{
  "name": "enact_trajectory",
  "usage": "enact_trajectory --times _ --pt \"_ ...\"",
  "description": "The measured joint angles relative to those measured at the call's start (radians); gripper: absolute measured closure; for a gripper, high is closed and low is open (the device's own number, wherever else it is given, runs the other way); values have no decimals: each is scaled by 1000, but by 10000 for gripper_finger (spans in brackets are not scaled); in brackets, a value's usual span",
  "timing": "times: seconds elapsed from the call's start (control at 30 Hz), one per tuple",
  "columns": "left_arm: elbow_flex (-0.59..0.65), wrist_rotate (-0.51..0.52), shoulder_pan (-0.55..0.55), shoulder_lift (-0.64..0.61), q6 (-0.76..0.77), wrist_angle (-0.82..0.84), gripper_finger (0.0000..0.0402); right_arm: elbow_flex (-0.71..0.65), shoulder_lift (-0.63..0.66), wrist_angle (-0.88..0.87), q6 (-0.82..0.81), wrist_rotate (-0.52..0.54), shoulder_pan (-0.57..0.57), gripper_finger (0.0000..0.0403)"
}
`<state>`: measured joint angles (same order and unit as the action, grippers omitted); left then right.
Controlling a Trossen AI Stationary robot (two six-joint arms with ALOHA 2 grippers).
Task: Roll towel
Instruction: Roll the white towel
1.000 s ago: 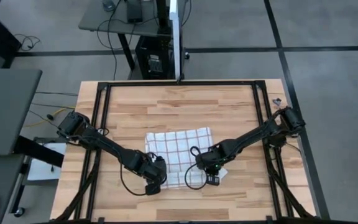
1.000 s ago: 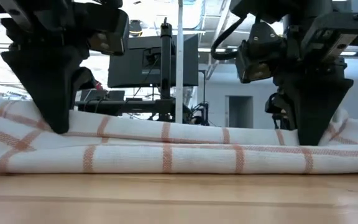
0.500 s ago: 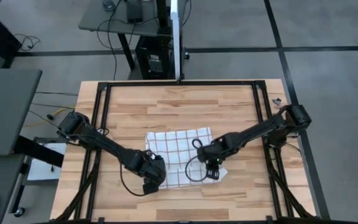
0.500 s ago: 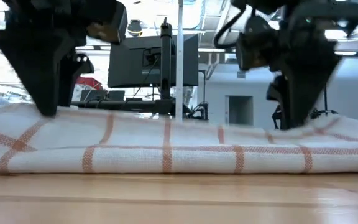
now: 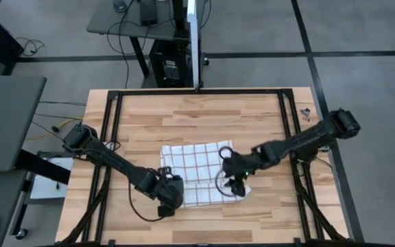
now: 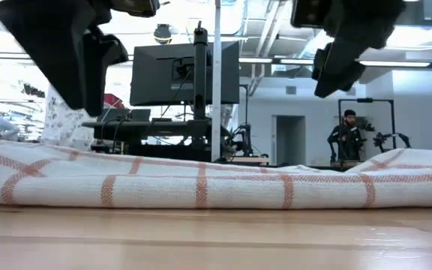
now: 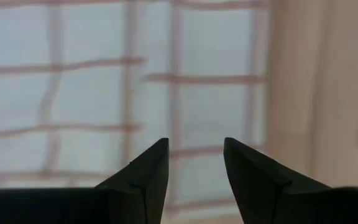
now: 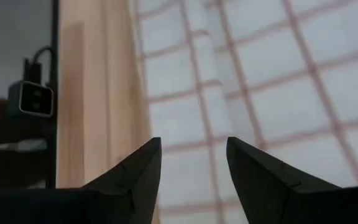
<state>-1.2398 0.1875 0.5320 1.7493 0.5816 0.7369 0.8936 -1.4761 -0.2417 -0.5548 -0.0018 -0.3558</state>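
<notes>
Both the left gripper and right gripper hang open and empty above the towel, with bare table all around

Wooden counter in black frame. Behind: monitor on stand; person standing far right; doorway.
</notes>
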Motion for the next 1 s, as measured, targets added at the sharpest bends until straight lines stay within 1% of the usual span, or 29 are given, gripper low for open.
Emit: enact_trajectory --times 0.1,0.17,0.23,0.27,0.5,0.6,0.7,0.83,0.9,1.0 --pt "70 6 8 0 21 -137 272 -127 -14 257 -31 100 -61 246" --pt "115 10 5 0 28 -184 275 -203 -31 420 -36 160 -89 254" --pt "151 13 -4 0 32 -231 278 -255 -51 516 -36 207 -101 261" --pt "171 13 -10 0 35 -258 278 -275 -62 537 -37 225 -106 263" --pt "274 13 -12 0 95 -324 279 -304 -219 575 -50 240 -129 268" --pt "297 16 -10 -4 144 -332 279 -300 -279 613 -100 258 -143 269" --pt "302 21 -5 -5 148 -329 279 -298 -311 633 -114 268 -165 269" --pt "306 14 -6 -32 147 -303 279 -300 -291 614 -116 257 -178 269" --pt "309 1 -10 -70 149 -288 279 -301 -245 590 -109 237 -178 269" --pt "308 2 -15 -162 154 -258 279 -309 -137 517 -69 213 -181 269"
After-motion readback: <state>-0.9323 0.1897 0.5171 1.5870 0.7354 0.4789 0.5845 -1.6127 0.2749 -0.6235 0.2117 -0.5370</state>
